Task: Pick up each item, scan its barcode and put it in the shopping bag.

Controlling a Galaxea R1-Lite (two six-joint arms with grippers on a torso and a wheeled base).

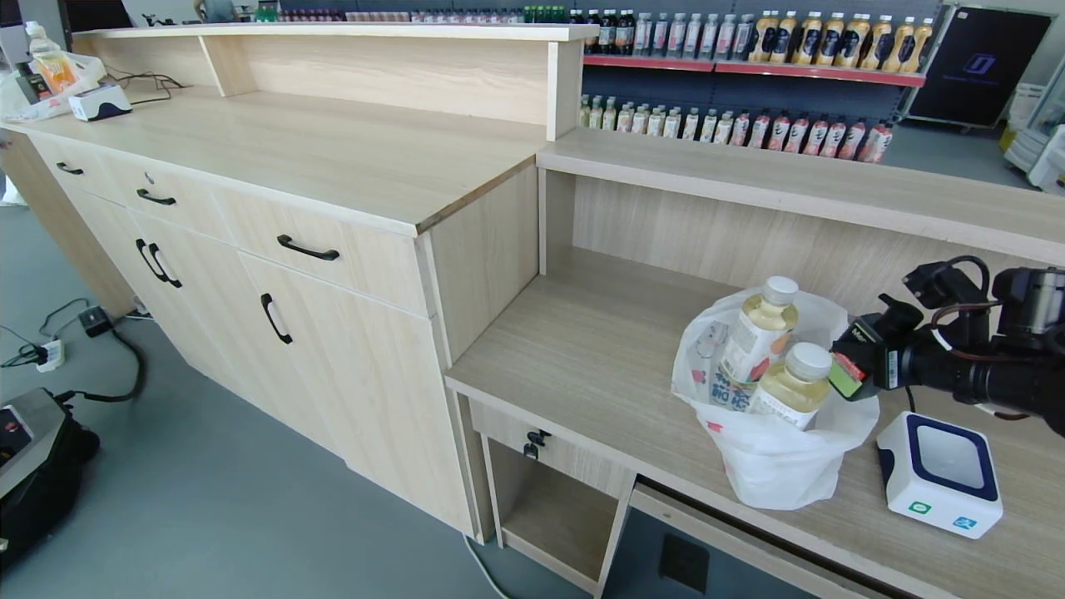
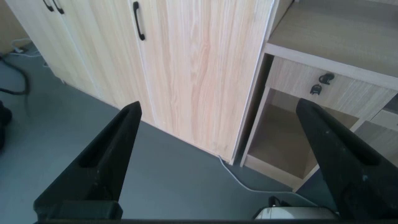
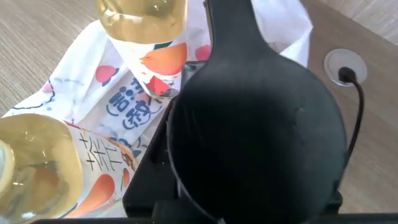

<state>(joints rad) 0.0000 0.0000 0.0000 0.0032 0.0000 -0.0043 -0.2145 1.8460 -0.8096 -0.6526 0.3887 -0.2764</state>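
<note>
Progress looks late: 2 bottles stand upright inside the shopping bag (image 1: 774, 474), which sits on the lower counter (image 1: 599, 349). The taller-standing bottle (image 1: 757, 333) is at the back of the bag, and the second bottle (image 1: 792, 387) is in front of it, nearer the scanner (image 1: 940, 470). Both caps poke above the bag rim.

The right gripper (image 1: 847, 374) is right at the second bottle's cap, touching or almost touching it. It grips a black item with a red and green label, not the bottle. My read: that item is at the drop-off stage, about to be let go.

The left gripper (image 2: 219, 112) is spread wide and holds nothing. It hangs low beside the cabinet front, well apart from the bag.

Whether either bottle got scanned can't be checked from these pictures. The scanner sits just beside the bag with nothing over it.

Left to do, as a judgement: release the black item into the bag, then pull the right arm back. A second scanner (image 1: 100, 104) and another bag (image 1: 46, 79) sit on the far upper counter, well apart from this work.
</note>
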